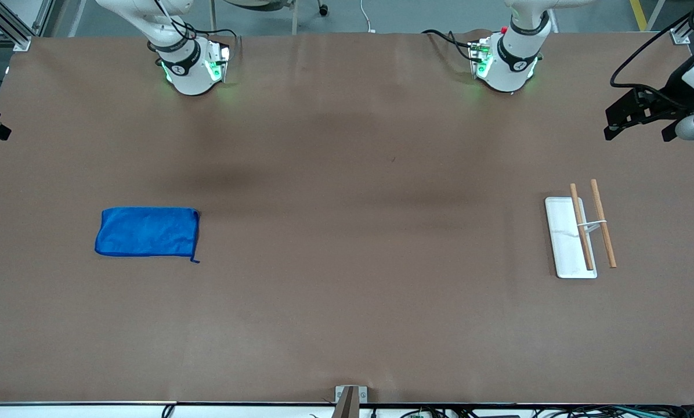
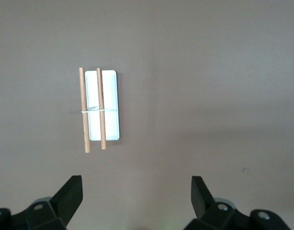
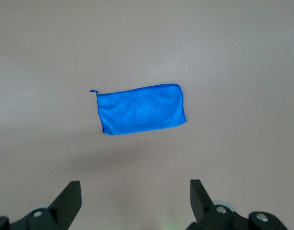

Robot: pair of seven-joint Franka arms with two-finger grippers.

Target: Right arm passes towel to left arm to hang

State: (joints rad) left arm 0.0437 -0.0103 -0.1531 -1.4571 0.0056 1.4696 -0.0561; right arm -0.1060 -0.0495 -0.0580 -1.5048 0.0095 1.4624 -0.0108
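Note:
The bright blue towel [image 1: 147, 231] lies folded flat on the brown table toward the right arm's end, its thin loop [image 1: 195, 259] trailing from the corner nearer the front camera. It also shows in the right wrist view [image 3: 142, 109]. My right gripper [image 3: 136, 191] is open and empty, high above the table, with the towel well ahead of its fingertips. My left gripper [image 1: 637, 134] is open and empty, up in the air at the left arm's end; in the left wrist view [image 2: 136, 191] it is high above the table.
A small rack [image 1: 582, 235] with a white oblong base and two wooden bars [image 1: 603, 231] stands toward the left arm's end, and shows in the left wrist view [image 2: 101, 108]. The two arm bases [image 1: 193, 67] [image 1: 506, 61] stand along the table's back edge.

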